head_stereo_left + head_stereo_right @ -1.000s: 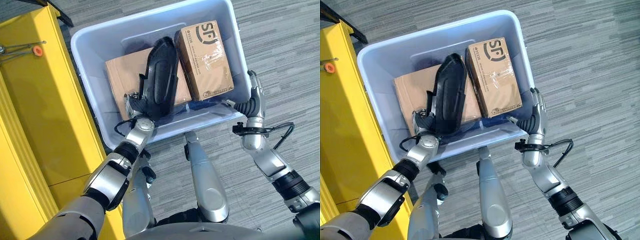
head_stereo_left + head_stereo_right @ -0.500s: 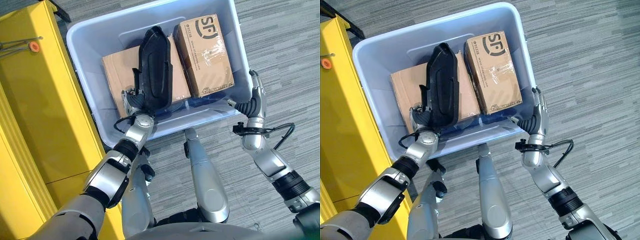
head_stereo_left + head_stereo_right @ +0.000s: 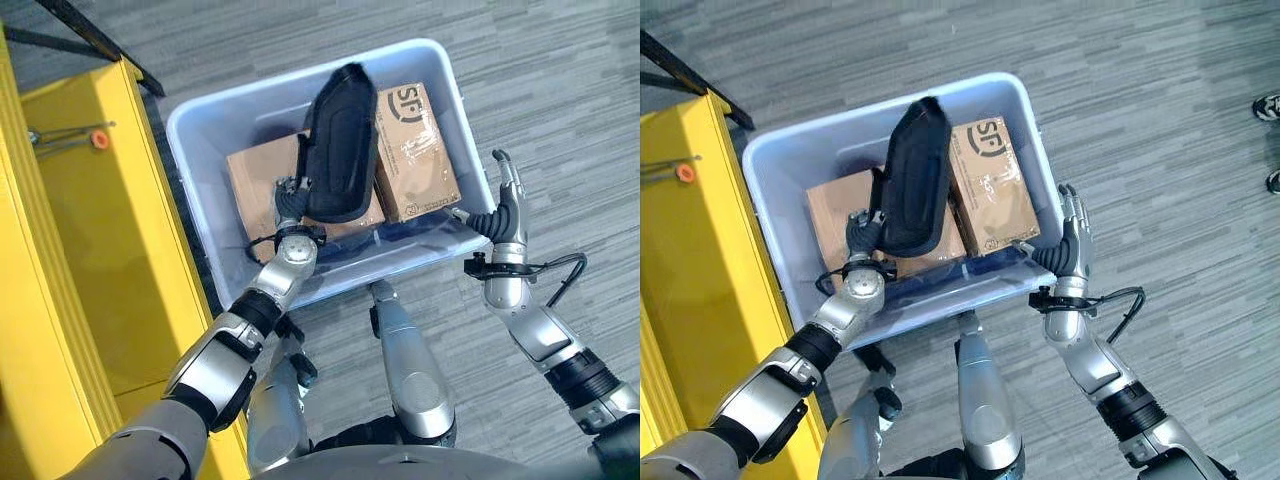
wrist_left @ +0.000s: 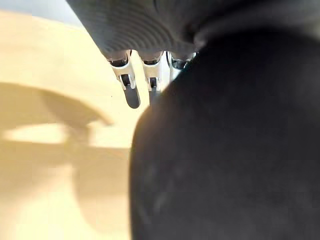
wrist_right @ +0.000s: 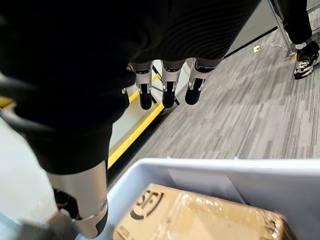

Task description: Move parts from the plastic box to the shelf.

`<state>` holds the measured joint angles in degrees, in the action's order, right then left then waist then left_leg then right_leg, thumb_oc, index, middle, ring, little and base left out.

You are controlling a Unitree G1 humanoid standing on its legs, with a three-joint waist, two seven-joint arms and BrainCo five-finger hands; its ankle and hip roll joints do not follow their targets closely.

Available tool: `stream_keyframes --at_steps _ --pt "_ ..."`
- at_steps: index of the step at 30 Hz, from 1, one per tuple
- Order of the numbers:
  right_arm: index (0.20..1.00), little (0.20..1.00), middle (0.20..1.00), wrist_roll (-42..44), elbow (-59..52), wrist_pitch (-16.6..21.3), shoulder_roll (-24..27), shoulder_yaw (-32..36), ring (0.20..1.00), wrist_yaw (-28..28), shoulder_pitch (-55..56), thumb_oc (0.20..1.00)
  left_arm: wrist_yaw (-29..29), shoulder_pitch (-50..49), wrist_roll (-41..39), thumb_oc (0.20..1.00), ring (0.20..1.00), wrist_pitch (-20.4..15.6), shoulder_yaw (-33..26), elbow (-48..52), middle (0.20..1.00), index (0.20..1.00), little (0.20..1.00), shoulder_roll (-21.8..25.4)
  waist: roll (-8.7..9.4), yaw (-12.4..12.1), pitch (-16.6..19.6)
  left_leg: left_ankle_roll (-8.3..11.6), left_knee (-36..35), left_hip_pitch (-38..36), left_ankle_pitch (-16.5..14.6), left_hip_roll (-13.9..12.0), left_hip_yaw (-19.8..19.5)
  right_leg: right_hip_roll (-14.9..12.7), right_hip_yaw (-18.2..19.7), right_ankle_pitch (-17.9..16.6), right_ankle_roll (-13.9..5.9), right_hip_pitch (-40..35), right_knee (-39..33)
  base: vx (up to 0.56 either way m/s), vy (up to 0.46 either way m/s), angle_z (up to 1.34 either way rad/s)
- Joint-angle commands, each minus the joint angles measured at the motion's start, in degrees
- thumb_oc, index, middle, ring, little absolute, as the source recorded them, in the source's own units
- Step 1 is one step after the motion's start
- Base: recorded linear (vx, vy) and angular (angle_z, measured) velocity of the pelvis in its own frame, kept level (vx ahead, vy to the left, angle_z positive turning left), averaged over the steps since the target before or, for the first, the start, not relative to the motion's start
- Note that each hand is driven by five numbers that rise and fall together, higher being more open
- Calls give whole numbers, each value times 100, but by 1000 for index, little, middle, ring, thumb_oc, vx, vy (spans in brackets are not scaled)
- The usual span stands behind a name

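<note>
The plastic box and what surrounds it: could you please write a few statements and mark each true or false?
1. The left hand grips the black part, raised on end above the cardboard boxes. True.
2. The right hand is curled round the printed cardboard box. False: it hangs outside the plastic box, by its wall, fingers straight.
3. Two cardboard boxes lie in the plastic box. True: the printed one and a plain cardboard box.
4. The yellow shelf stands on the robot's right. False: it is on the left.
5. A person's shoes show on the floor. True.
</note>
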<state>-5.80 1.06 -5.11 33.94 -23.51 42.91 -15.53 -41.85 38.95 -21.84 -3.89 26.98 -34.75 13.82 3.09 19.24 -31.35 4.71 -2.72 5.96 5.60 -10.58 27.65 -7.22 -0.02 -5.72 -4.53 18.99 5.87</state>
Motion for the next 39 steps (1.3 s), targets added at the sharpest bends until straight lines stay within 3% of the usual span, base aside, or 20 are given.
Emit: stream_keyframes --at_steps 1,12,18,20,26,35,38,39 --pt "1000 1000 1000 -87 -197 210 255 171 1000 109 270 1000 86 82 -59 200 200 -629 -346 168 200 200 200 -237 -249 7 198 228 810 11 -730 -587 -244 20 -415 1406 47 156 1287 51 52 4" --pt "1000 1000 1000 -293 -32 257 307 173 1000 -148 478 1000 224 -226 -343 200 200 -525 -532 895 200 200 200 -24 -424 -73 585 184 777 -430 -720 -527 -333 -111 -481 1527 68 -485 1215 82 48 3" --pt "1000 1000 1000 -214 25 194 310 219 1000 -114 642 1000 510 -624 -515 200 200 -246 -450 1111 200 200 200 -137 -518 -96 806 230 564 -720 -594 -559 -349 -183 -568 1531 22 -888 1026 106 46 2" --pt "1000 1000 1000 130 52 406 304 267 1000 -343 699 1000 664 -800 -551 200 200 -89 -375 1154 200 200 200 -187 -555 -88 882 267 447 -831 -502 -596 -344 -224 -572 1500 4 -1003 940 84 75 2" --pt "1000 1000 1000 907 90 816 111 384 1000 -891 946 1000 1010 -1211 -628 200 200 -71 -201 1377 200 200 200 -158 -605 -113 1102 321 299 -1049 -369 -674 -271 -310 -695 1519 10 -1313 848 81 70 3" --pt "1000 1000 1000 982 51 920 -118 354 1000 -1405 1168 1000 1230 -1999 -705 200 200 78 -33 2273 200 200 200 133 -684 -465 1362 215 442 -1128 -384 -609 -464 -277 -1126 1806 182 -1799 1030 61 45 11" --pt "1000 1000 1000 943 78 943 -146 253 1000 -1484 1163 1000 1390 -2204 -706 200 200 -135 -99 2450 200 200 200 253 -678 -601 1422 212 428 -1102 -304 -607 -601 -262 -1234 1874 233 -1906 1053 -7 78 28" --pt "1000 1000 1000 947 150 933 -177 147 1000 -1540 1103 1000 1476 -2430 -801 200 200 -230 -192 2702 200 200 200 361 -714 -788 1465 186 375 -1017 -122 -685 -698 -211 -1402 1832 325 -1952 1038 -73 169 30"
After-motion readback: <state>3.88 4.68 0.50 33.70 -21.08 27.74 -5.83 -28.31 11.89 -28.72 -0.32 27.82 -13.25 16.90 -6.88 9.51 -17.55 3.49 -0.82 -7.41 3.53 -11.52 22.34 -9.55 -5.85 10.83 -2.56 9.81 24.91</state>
